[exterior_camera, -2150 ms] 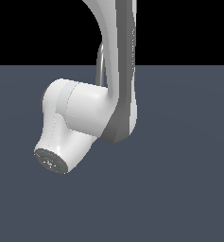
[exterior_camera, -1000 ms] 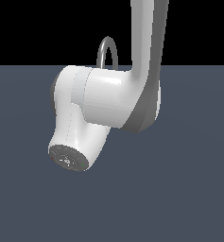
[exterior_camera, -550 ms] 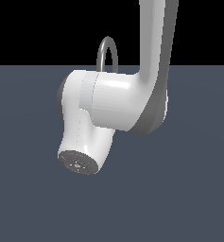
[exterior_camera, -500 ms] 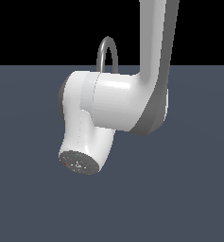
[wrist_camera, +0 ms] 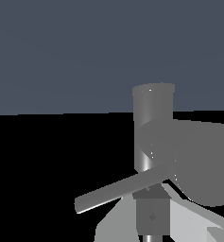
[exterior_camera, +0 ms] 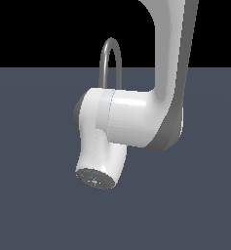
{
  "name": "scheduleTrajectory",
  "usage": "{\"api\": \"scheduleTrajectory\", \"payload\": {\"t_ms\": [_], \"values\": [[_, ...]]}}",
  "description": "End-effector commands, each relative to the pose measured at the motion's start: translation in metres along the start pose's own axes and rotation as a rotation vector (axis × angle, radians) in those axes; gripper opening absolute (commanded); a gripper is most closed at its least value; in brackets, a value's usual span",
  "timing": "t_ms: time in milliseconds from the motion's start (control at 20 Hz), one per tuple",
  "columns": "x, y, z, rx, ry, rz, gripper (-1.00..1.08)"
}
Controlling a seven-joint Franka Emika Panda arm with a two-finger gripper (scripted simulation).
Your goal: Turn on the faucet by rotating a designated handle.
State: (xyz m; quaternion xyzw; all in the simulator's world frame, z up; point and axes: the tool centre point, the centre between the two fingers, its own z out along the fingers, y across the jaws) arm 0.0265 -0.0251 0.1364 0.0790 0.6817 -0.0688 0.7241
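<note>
In the exterior view only the faucet's thin grey arched spout [exterior_camera: 110, 61] shows, rising behind my white arm [exterior_camera: 136, 122], which hides the base, the handle and the gripper. In the wrist view the faucet's cylindrical base [wrist_camera: 152, 123] stands upright close ahead. The handle [wrist_camera: 118, 190], a thin grey lever, sticks out sideways from its lower part. My gripper [wrist_camera: 152, 210] shows as pale grey finger parts with a dark piece between them, right against the lever's root. I cannot make out its opening. A large blurred grey shape [wrist_camera: 203, 160] lies beside the base.
A flat dark grey-blue floor [exterior_camera: 34, 195] fills the scene under a black background. My arm's big white link [exterior_camera: 100, 166] hangs low in front of the faucet in the exterior view.
My arm has swung towards the exterior view's right and a little lower. The arched spout, mostly hidden 2.1 s ago, now shows above the arm's link.
</note>
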Motion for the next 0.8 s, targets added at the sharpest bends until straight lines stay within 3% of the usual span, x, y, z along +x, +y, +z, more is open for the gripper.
{"api": "scheduleTrajectory", "payload": {"t_ms": [0, 750], "values": [[0.0, -0.001, 0.001, 0.001, -0.001, -0.001, -1.0], [0.07, -0.01, -0.009, 0.045, 0.055, -0.021, -1.0]]}}
